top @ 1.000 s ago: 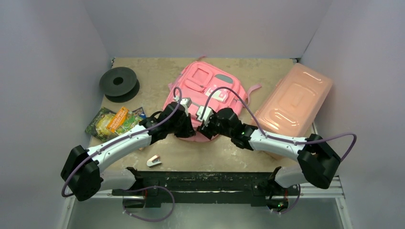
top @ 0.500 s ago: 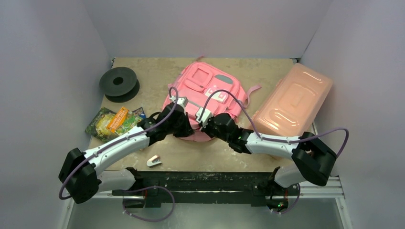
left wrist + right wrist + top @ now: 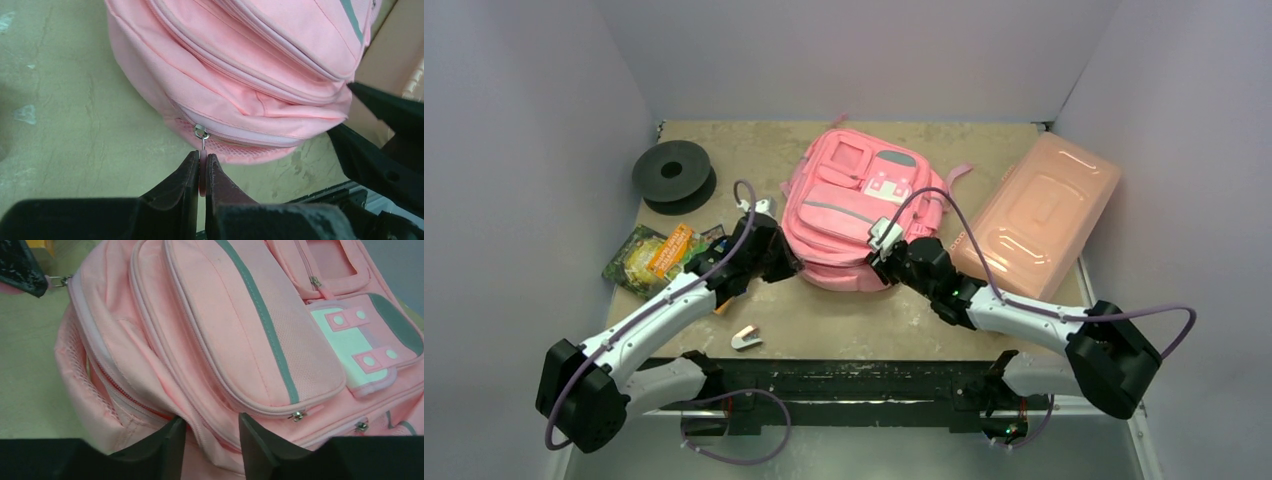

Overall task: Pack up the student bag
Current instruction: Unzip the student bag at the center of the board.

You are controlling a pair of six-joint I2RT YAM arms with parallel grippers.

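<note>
In the centre of the overhead frame, student bag [image 3: 856, 205]: pink fabric backpack lying front side up on the table, grey stripe and white clasp patch facing the camera, 1 strap poking out at its right.
Bag pockets: every front pocket zip in view is drawn closed; whatever is inside is hidden.
Main zip: runs along the bag's lower edge, with pink mesh below it; its metal slider sits at the lower-left corner.
Zipper pull [image 3: 202, 172]: a pink tab hanging from the slider, pinched between black fingertips.
Left gripper [image 3: 202, 165]: jaws pressed together on the zipper pull, at the bag's lower-left edge.
Right gripper [image 3: 210, 432]: at the bag's lower-right edge, its 2 fingers either side of a fold of the bag's fabric, which fills the gap between them.
Plastic box [image 3: 1039, 212]: rigid salmon-pink, right of the bag and just beside it, set at a slant, lid on, contents unseen.
Spool [image 3: 672, 173]: black, upper left of the frame, well apart from the bag.
Snack packets [image 3: 659, 257]: green and orange, left of the frame, below the spool.
White object [image 3: 746, 338]: small, lower left, near the front edge; too small to identify.
Table [image 3: 744, 150]: tan, scuffed and stained.
Walls [image 3: 854, 50]: plain pale grey, closing in 3 sides.
</note>
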